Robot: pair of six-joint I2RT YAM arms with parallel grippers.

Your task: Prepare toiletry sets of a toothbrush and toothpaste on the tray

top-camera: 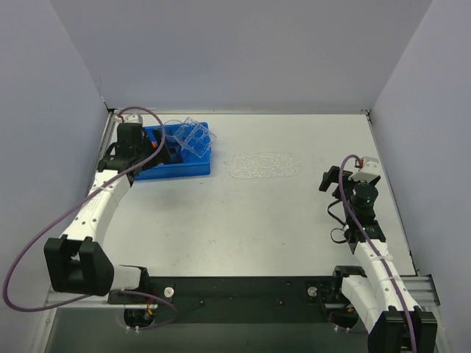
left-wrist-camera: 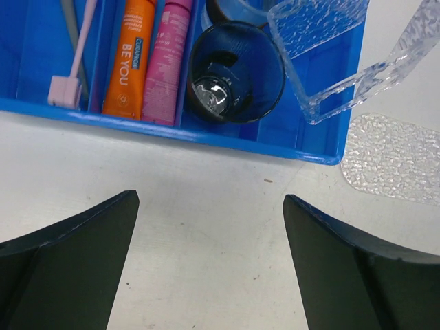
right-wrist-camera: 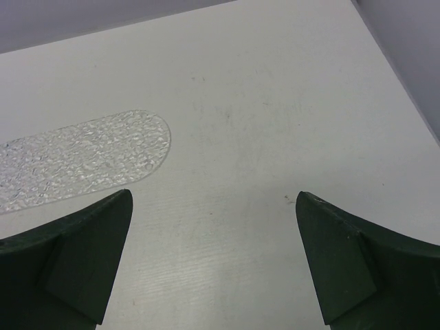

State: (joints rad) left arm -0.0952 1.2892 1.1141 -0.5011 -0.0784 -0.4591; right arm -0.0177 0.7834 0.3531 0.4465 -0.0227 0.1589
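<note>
The blue bin (left-wrist-camera: 206, 133) holds a pale pink toothbrush (left-wrist-camera: 81, 48) with a grey stick (left-wrist-camera: 69, 20) beside it. An orange toothpaste tube (left-wrist-camera: 130, 58) and a pink one (left-wrist-camera: 167, 62) lie next to them. My left gripper (left-wrist-camera: 210, 199) is open and empty above the bare table, just in front of the bin's near wall. In the top view the left gripper (top-camera: 163, 153) is by the bin (top-camera: 184, 170). The clear bumpy tray (top-camera: 263, 165) lies empty mid-table. My right gripper (right-wrist-camera: 213, 196) is open and empty, right of the tray (right-wrist-camera: 75, 161).
A dark blue cup (left-wrist-camera: 237, 72) stands in the bin beside the tubes. A clear plastic compartment box (left-wrist-camera: 330, 48) leans over the bin's right end. Grey walls close in the table on the left, back and right.
</note>
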